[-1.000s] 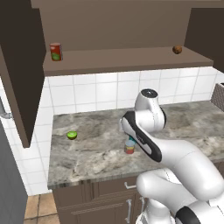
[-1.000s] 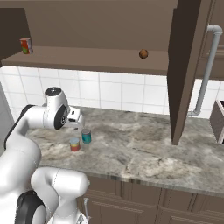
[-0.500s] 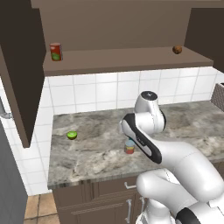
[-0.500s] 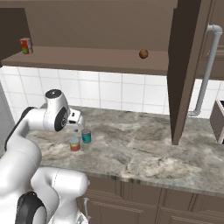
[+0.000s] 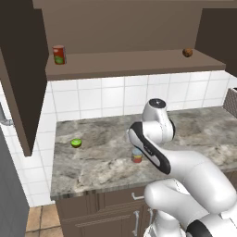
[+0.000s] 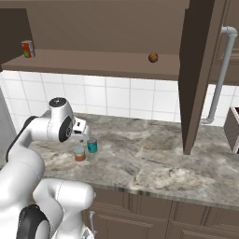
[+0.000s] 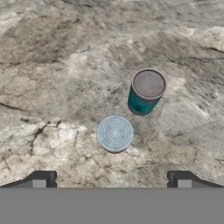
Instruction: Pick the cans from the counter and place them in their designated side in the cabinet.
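Note:
Two cans stand close together on the marbled counter (image 6: 154,163). The teal-blue can (image 7: 146,92) (image 6: 92,145) is upright, and the banded red, yellow and pink can (image 7: 114,133) (image 6: 80,154) (image 5: 136,158) stands just beside it. My gripper (image 7: 111,180) (image 6: 84,138) hangs open right above them, pointing down, with nothing between its fingertips (image 7: 41,179). In the hand view the banded can lies nearly centred between the jaws and the teal one is a little farther off. The cabinet shelf (image 5: 129,65) runs above the counter. In the left base view my arm hides the teal can.
A taller red can (image 5: 59,54) stands at the shelf's left end and a small brown ball (image 5: 187,52) at its right. A green lime half (image 5: 76,143) lies on the counter's left. Open cabinet doors (image 5: 18,74) (image 6: 200,70) hang at both sides. A grey handle (image 6: 219,74) runs down the right door.
My arm has shifted only slightly over the cans. The cans have not moved and the jaws stay open.

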Controlling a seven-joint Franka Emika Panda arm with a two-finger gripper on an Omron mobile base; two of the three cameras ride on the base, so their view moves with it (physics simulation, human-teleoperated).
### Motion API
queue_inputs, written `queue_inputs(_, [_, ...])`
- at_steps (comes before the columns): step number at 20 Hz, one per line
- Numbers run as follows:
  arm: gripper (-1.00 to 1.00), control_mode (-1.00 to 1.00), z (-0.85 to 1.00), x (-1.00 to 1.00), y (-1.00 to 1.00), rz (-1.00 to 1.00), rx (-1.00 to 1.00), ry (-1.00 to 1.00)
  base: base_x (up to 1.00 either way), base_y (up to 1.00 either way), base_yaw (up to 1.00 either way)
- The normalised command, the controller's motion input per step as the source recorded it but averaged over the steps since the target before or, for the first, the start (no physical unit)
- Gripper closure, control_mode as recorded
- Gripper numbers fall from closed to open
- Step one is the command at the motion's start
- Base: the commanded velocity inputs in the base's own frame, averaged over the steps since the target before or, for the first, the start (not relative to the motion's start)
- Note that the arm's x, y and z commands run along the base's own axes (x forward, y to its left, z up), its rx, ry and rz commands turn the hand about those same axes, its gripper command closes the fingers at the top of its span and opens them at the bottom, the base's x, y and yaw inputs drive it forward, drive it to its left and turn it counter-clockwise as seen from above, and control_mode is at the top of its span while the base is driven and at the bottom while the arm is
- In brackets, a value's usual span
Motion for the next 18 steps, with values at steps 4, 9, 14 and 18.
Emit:
queue_inputs(4, [-1.0, -1.0, -0.12, 0.0, 0.0, 0.0, 0.0, 0.0, 0.0, 0.0, 0.0])
queue_inputs(9, [-1.0, -1.0, -0.13, 0.0, 0.0, 0.0, 0.0, 0.0, 0.0, 0.0, 0.0])
queue_inputs(14, [-1.0, -1.0, -0.15, 0.0, 0.0, 0.0, 0.0, 0.0, 0.0, 0.0, 0.0])
queue_inputs(18, [-1.0, -1.0, -0.11, 0.0, 0.0, 0.0, 0.0, 0.0, 0.0, 0.0, 0.0])
